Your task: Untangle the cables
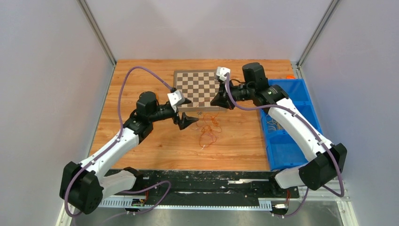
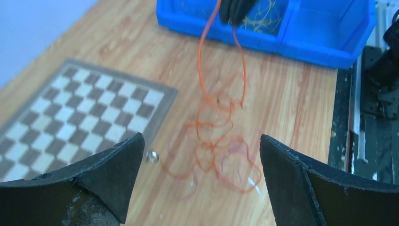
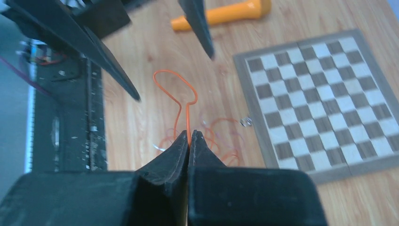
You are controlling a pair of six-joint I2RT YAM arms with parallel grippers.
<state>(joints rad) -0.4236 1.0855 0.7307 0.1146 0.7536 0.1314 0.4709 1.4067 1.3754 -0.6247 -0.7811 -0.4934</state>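
Item 1, centre of the top view: thin, looping reddish-orange cables (image 1: 207, 133), a knot of many small overlapping coils on the light wooden table (image 1: 235, 150); not yet separated. Item 2, just left of the knot: left gripper (image 1: 188, 121), black fingers spread wide and grasping nothing, poised over the coils. Item 3, just beyond the knot: right gripper (image 1: 221, 101), fingers clenched on 1 orange strand, which hangs from the grip in 2 lengths down into the heap, its lower part enmeshed there. Item 4, right of frame: blue plastic bin (image 1: 306, 94), holding thin yellow cables (image 1: 272, 123) in 1 compartment, well apart from the orange knot. Item 5, upper centre: brown-and-cream chequered board (image 1: 200, 87). Item 6, upper right: solid orange cylinder (image 1: 290, 76). Status, as judged: partway at most. 1 strand is gripped and lifted; the rest of the orange heap awaits unpicking. Whether the yellow set in the bin is itself tangled cannot be told.
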